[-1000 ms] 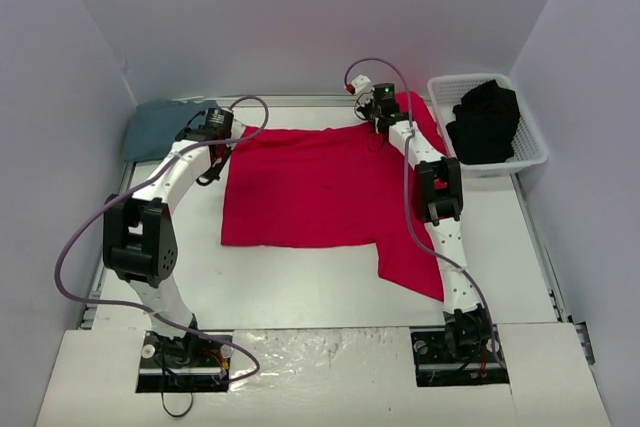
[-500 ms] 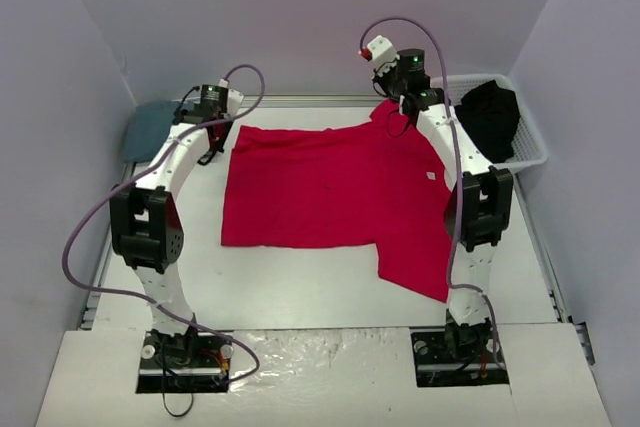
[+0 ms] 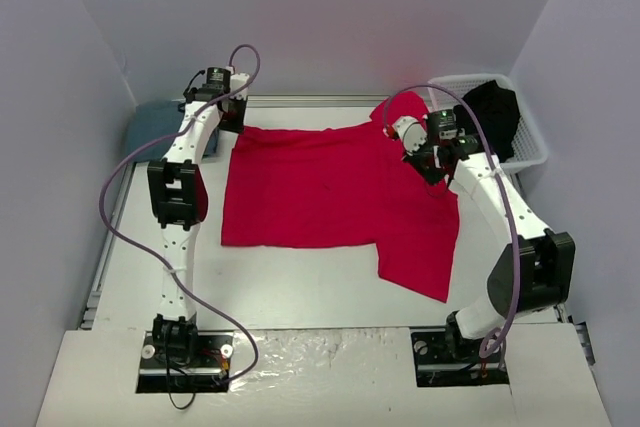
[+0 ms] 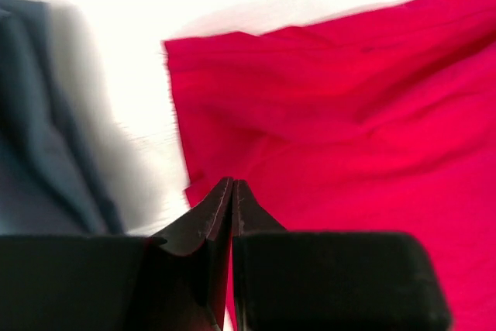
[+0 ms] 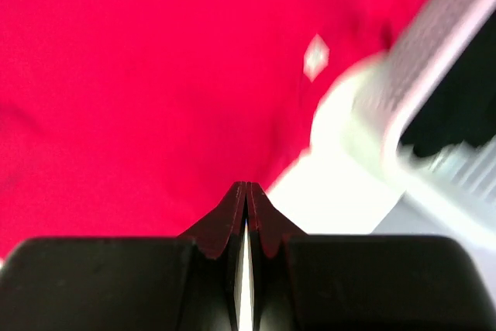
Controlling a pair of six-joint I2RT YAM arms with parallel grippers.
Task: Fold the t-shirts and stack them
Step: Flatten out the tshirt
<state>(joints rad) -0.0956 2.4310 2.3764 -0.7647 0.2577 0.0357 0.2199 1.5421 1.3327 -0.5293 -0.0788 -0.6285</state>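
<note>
A bright red t-shirt lies spread flat in the middle of the table, with a small white label near its right edge. At the far left lies a slate blue-grey t-shirt, partly behind my left arm. A black t-shirt sits bunched in the basket. My left gripper hovers over the red shirt's far left corner, shut with nothing between its fingers. My right gripper is over the red shirt's right edge beside the basket, also shut and empty.
A white slatted basket stands at the far right corner, close to my right wrist. Grey walls enclose the table on three sides. The arm bases and their cables sit at the near edge.
My left arm has stretched out toward the back left corner. My right arm has swung right and risen beside the basket. The red shirt's far right part now lies flatter.
</note>
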